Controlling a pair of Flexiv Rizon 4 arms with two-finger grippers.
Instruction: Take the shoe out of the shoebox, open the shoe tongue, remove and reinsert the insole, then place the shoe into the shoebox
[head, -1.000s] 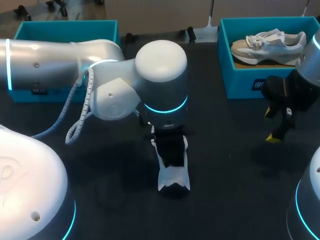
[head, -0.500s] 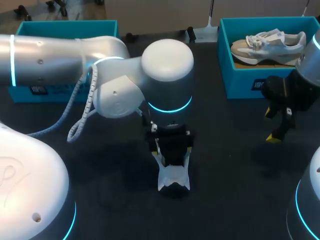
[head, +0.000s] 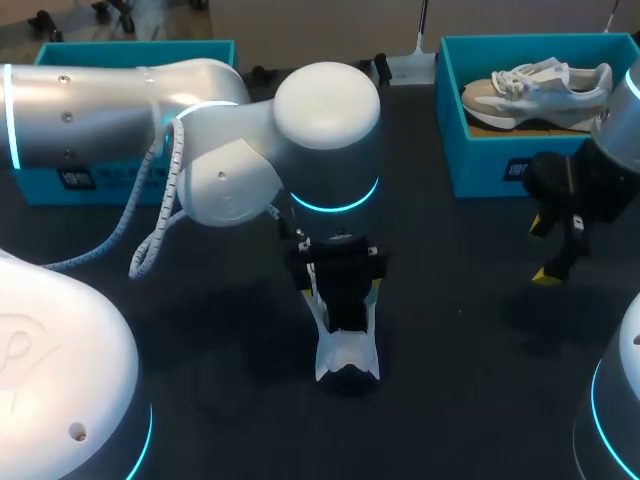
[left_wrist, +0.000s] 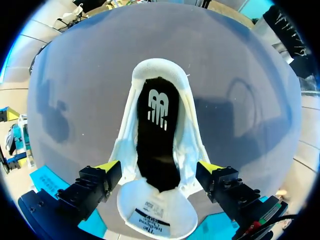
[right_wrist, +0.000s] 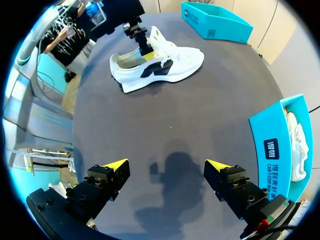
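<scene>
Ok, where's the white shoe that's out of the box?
In the head view the white shoe lies mid-table, directly under the left gripper, well left of the shoebox holding the other shoe.

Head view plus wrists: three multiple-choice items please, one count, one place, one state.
1. How many teal shoeboxes stand on the table? A one, B three, C two.
2. Where is the white shoe? A in a shoebox, B on the table under the left gripper, C lifted off the table.
3. What is the state of the right gripper? A open and empty, B shut on a shoe, C shut on an insole.

Answers: C, since one box sits at each far corner. B, since the shoe rests on the table below that gripper. A, since only bare table shows between its fingers.
</scene>
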